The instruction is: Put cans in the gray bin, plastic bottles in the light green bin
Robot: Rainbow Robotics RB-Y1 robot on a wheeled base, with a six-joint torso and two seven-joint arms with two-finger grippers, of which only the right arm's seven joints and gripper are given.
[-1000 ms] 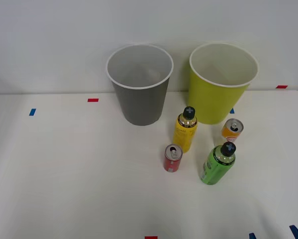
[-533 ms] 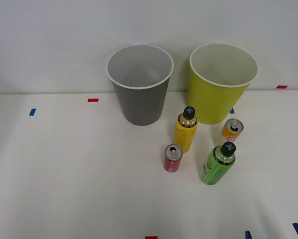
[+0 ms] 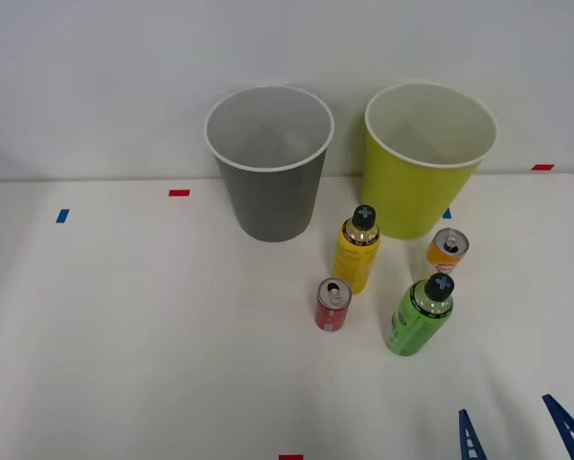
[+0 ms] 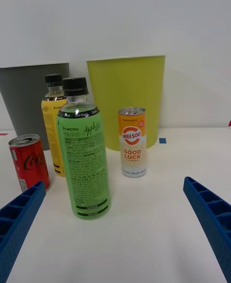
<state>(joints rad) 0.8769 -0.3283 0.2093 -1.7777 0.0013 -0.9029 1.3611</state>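
Green-label bottle (image 4: 85,151) stands upright on the worktop (image 3: 152,335), straight ahead of the right pincer (image 3: 521,433), whose fingers are spread wide apart; the orange can (image 4: 132,141) sits farther right.

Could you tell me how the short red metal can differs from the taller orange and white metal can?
The short red metal can is squatter; the taller orange and white metal can is slimmer. The red one stands beside the yellow-label bottle; the orange one stands nearer the yellow-green bin. Both stand upright on the table with silver tops.
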